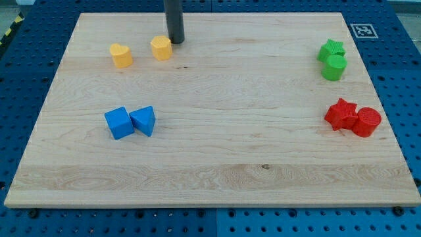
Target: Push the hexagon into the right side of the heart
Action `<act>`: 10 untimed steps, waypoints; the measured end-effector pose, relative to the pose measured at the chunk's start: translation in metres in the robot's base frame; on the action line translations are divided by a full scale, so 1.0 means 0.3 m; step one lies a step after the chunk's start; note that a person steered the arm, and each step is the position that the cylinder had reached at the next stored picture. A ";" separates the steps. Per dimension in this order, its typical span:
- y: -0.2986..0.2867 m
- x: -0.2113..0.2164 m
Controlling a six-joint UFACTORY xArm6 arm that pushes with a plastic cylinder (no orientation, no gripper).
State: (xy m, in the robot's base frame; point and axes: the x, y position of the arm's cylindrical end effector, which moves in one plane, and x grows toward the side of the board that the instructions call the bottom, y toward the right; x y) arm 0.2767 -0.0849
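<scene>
2 yellow blocks near worktop (pixel 210 164) top left: hexagon (pixel 161 48) just right of heart (pixel 121 55), apart. My tip (pixel 175 41) touches hexagon's right edge, placed for leftward push. No fingers on rod.

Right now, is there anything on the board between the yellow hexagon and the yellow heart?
No. In the camera view only bare wood lies between the yellow hexagon and the yellow heart. My tip stands at the hexagon's right edge, on the side away from the heart.
</scene>
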 end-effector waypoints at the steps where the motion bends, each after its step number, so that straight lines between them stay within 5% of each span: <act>1: -0.110 0.001; 3: -0.124 -0.051; 6: 0.205 0.005; 8: -0.026 0.126; 10: -0.106 0.089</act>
